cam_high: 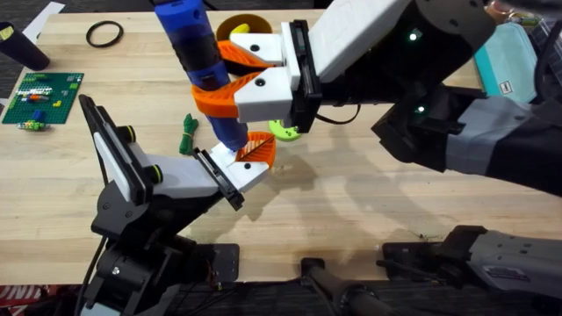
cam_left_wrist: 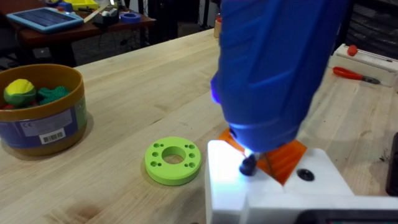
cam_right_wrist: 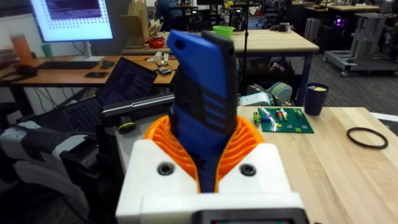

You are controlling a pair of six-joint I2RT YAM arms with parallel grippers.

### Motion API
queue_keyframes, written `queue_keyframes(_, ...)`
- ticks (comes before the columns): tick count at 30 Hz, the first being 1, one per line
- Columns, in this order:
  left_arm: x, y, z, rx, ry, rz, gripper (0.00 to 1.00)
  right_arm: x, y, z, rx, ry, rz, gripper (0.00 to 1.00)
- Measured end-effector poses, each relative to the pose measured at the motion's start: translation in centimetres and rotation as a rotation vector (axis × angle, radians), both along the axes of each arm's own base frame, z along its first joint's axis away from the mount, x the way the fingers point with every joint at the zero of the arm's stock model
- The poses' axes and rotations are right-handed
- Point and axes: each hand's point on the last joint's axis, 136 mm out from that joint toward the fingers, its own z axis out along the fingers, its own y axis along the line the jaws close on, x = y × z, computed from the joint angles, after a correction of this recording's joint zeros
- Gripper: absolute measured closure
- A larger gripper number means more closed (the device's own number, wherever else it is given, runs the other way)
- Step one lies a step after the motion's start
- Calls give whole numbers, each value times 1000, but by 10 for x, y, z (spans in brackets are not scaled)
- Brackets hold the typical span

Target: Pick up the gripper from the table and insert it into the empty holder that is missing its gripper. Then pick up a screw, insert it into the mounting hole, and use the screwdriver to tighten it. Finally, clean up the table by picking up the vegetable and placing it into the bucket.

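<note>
We are seeing the screwdriver (cam_high: 200, 61) running out of frame at the overhead view's top edge, its tip end sitting on top of the holder (cam_high: 230, 173). The bucket (cam_high: 243, 25) is sitting half covered behind the right gripper (cam_high: 230, 75). In the left wrist view the bucket's contents are showing yellow and green.

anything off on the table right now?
One leftover: a green vegetable lies loose on the table beside the holder, not in the bucket. Otherwise the right tool holds the screwdriver tip-down on the holder, as expected.
</note>
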Motion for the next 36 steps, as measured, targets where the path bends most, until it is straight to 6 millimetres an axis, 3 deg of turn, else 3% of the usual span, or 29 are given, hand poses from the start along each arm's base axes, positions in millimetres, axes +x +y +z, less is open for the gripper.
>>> queue_keyframes(5,0,0,1,-2,-1,2,990,0,0,2,8,-3,1,924)
queue_keyframes(15,1,0,1,-2,-2,4,990,-6,-6,23,98,-58,17,924)
queue_keyframes(36,1,0,1,-2,-2,4,990,-5,-11,21,75,8,54,924)
